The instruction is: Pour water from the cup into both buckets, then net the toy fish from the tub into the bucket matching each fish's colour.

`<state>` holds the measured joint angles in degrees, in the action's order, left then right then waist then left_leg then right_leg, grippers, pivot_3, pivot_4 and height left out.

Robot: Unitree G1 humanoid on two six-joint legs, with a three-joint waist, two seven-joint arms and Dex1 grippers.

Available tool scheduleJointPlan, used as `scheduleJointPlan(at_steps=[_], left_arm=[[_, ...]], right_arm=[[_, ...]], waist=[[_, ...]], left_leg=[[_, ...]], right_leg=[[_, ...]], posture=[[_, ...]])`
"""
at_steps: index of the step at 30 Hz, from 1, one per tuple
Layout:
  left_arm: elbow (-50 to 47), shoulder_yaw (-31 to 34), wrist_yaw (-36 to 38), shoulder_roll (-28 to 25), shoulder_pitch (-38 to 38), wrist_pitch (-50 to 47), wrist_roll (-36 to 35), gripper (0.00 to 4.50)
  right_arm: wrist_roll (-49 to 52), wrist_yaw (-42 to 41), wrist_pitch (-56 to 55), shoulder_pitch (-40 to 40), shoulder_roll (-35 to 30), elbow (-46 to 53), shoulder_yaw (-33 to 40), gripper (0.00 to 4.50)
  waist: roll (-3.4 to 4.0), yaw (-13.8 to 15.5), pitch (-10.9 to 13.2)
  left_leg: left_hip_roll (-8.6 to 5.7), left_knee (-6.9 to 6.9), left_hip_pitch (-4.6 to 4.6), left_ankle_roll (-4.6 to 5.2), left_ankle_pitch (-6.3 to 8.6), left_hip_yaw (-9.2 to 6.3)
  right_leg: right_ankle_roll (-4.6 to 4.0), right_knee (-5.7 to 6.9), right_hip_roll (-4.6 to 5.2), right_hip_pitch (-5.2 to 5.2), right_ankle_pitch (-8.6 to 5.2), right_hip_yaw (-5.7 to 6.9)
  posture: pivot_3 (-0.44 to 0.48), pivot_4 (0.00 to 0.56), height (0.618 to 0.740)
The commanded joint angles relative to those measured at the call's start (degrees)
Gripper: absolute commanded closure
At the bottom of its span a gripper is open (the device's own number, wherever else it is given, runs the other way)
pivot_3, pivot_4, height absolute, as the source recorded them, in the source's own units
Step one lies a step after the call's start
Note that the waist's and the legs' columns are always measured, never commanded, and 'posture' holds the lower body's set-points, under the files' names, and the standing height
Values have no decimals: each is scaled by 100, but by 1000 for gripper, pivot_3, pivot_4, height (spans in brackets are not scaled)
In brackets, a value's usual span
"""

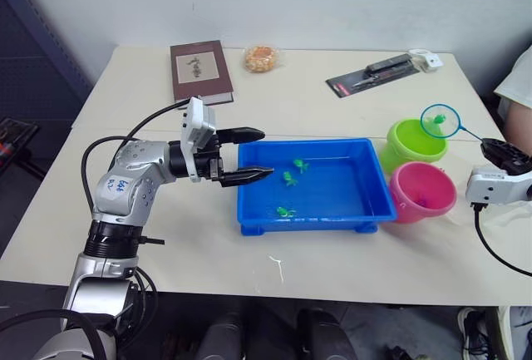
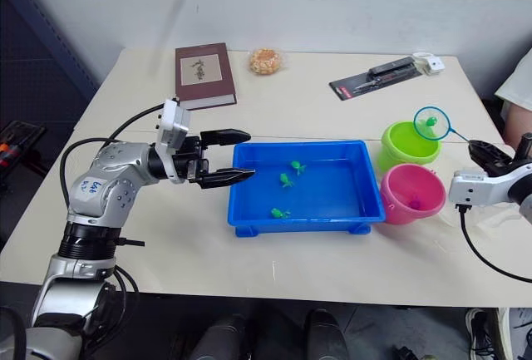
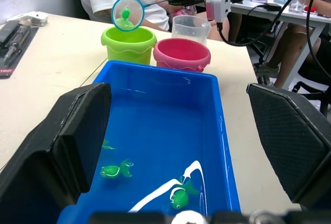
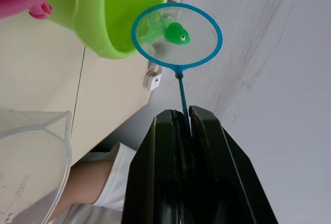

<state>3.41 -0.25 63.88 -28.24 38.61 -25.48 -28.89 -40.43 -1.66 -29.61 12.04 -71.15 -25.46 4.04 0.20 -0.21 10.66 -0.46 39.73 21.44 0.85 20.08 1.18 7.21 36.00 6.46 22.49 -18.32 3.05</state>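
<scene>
The left end effector sits closest in, hovering at the left end of the tub, its two black fingers spread wide and holding nothing. The tub is a shallow blue tray resting on the worktop, with a little water in it and three green toy fish lying apart from one another (one near the front wall, two farther back toward the middle).

Just beside the tub's right end stand the two buckets, touching or nearly so: the lime green bucket farther back, the pink bucket nearer the front. Something small and dark lies inside the pink one, too small to identify.

The right end effector is out at the right edge of the worktop, fingers pressed together on the thin handle of the net. The net's light blue hoop hangs above the green bucket's rim, and a green fish lies in its mesh.

In the left wrist view the clear cup stands behind the pink bucket.

At the back of the worktop lie a brown book, a small wrapped snack and a dark packaged tool. A person's white sleeve shows at the right edge.
</scene>
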Motion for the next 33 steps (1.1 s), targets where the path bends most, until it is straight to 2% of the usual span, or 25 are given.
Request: scheduleJointPlan(at_steps=[1,8,11,24,28,33], left_arm=[[-98,7,52,-62,30,91,11,9],[-145,29,19,-55,-7,50,-33,9],[-200,-25,35,-41,-72,48,-23,9],[-44,24,65,-72,-42,186,11,9],[-13,115,159,-233,-116,239,8,9],[75,355,617,-795,-345,475,-51,9]], right_arm=[[-5,123,44,34,-166,37,48,4500],[23,317,129,160,-175,-134,80,4500],[50,275,-68,13,-165,3,-37,4500],[137,431,52,-284,-245,285,251,4500],[1535,-191,45,-123,105,471,807,4500],[4671,-2853,772,54,337,1524,1079,4500]], waist=[[0,-2,0],[0,4,0],[0,0,0],[1,0,0],[1,-1,1],[2,-68,1]], left_leg=[[0,0,0,0,0,1],[0,0,0,0,0,1],[0,-1,0,0,0,0],[0,-1,-1,0,0,5],[0,-1,-1,0,0,5],[11,-8,-12,-1,0,7]], right_leg=[[0,0,0,0,0,-1],[0,0,1,0,0,-1],[0,-1,0,0,0,0],[0,1,0,1,0,-4],[0,0,0,1,0,-4],[0,-1,-9,-3,0,-5]], posture=[[0,150,738],[0,150,738],[0,150,738],[0,150,738],[0,150,738],[0,150,738]])
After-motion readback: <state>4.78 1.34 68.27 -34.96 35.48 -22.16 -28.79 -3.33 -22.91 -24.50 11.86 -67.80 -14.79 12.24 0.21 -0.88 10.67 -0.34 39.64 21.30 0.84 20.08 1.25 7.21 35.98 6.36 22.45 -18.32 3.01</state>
